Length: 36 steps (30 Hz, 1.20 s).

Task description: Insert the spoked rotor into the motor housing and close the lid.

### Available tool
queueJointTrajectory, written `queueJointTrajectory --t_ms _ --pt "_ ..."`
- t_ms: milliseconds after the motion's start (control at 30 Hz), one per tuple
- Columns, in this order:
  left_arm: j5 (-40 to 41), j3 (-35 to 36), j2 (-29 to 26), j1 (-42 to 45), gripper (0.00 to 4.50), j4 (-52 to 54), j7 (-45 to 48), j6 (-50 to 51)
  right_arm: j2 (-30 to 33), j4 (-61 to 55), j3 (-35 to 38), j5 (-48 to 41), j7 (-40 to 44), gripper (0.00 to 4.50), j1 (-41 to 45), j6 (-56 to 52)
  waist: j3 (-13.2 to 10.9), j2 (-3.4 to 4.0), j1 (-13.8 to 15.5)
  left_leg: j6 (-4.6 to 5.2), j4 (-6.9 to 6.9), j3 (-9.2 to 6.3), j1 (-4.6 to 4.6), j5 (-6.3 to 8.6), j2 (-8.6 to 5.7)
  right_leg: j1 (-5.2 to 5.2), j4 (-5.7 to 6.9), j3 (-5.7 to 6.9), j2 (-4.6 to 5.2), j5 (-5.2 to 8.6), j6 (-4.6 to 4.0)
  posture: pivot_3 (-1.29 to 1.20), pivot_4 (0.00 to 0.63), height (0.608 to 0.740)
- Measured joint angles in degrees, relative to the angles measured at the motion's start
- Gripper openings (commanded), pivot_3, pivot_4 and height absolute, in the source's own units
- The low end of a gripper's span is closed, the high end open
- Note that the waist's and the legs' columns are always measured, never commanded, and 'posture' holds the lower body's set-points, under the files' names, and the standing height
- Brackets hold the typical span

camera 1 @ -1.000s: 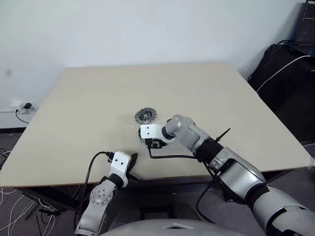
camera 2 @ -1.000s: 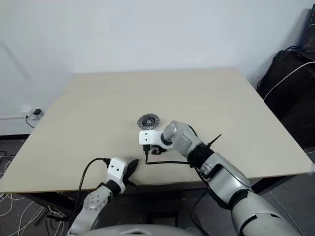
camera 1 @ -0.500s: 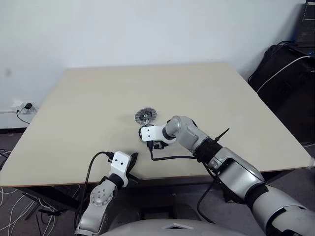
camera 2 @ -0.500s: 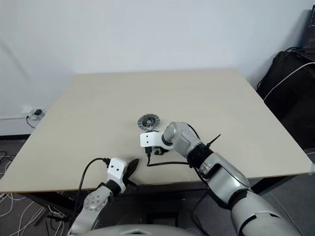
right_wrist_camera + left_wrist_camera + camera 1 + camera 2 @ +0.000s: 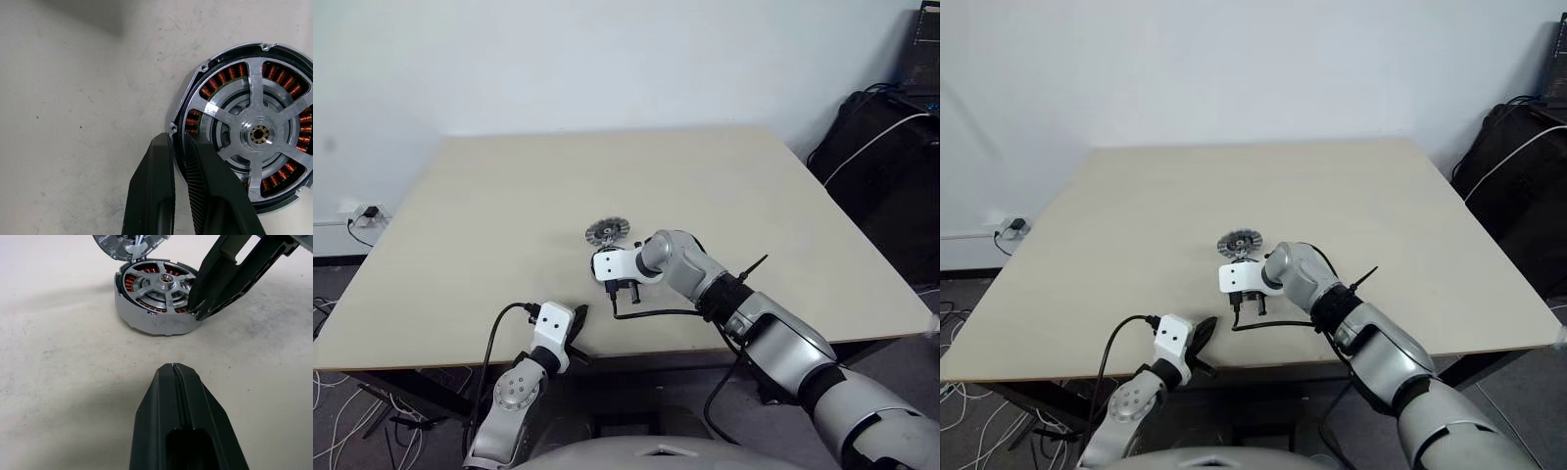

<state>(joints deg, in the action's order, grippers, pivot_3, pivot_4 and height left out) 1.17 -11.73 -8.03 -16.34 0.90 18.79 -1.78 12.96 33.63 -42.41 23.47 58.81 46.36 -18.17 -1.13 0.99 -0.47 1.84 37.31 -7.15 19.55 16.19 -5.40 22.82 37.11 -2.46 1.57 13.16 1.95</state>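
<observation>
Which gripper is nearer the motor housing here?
Right. The right gripper is at the motor housing, its fingers pinching the rim. The left gripper, shut, sits back near the table edge, apart from it.

It looked like a robotics lab or test room rather than anyone's home. A plain beige counter (image 5: 509, 215) stood against a bare white wall (image 5: 607, 59), with almost nothing on it except a small electric motor housing (image 5: 154, 301), its copper windings and spoked rotor showing. Low on the wall to the left sat a power socket (image 5: 364, 211) with a plug in it, and loose cables (image 5: 333, 406) trailed over the grey floor under the counter's edge. In the right-hand corner stood dark equipment (image 5: 886, 176) with a white cable (image 5: 871, 142) draped over it, the untidy wiring of a working room.
</observation>
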Motion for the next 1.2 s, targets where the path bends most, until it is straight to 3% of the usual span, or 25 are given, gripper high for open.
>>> queueJointTrajectory --t_ms 333,767,967,1200 --pt "0.04 -0.04 0.15 0.2 0.0 -0.23 0.06 -0.01 2.38 -8.63 6.32 -3.02 -1.72 0.08 -6.43 -7.14 -0.01 -0.02 0.65 0.05 0.01 -0.08 0.12 0.02 -0.02 0.06 -0.06 0.03 0.02 0.0 -0.02 0.0 0.0 0.74" --pt "0.24 -0.37 0.42 0.55 0.0 -0.81 0.93 0.05 9.82 -45.43 16.93 -8.4 -3.38 0.08 -23.01 -37.27 -0.06 -0.12 1.79 0.1 0.2 -0.12 1.09 0.05 0.0 0.72 -0.06 -0.06 0.08 -0.01 -0.03 0.0 0.0 0.74" --pt "0.44 -0.46 0.62 0.63 0.0 -1.32 1.56 0.06 6.84 -59.42 23.97 -14.23 -8.05 0.08 -28.78 -58.23 -0.11 -0.19 2.15 0.06 0.38 -0.12 1.1 0.14 0.0 0.73 -0.08 -0.03 0.09 -0.05 0.07 0.0 0.0 0.74" --pt "0.5 -0.76 0.65 1.34 0.0 -2.86 2.62 0.07 -1.07 -63.68 31.07 -19.0 -17.57 0.08 -29.5 -73.47 -0.12 -0.18 2.08 -0.04 0.58 -0.1 1.07 0.17 -0.01 0.73 -0.08 0.01 0.08 -0.08 0.4 0.0 0.0 0.74"
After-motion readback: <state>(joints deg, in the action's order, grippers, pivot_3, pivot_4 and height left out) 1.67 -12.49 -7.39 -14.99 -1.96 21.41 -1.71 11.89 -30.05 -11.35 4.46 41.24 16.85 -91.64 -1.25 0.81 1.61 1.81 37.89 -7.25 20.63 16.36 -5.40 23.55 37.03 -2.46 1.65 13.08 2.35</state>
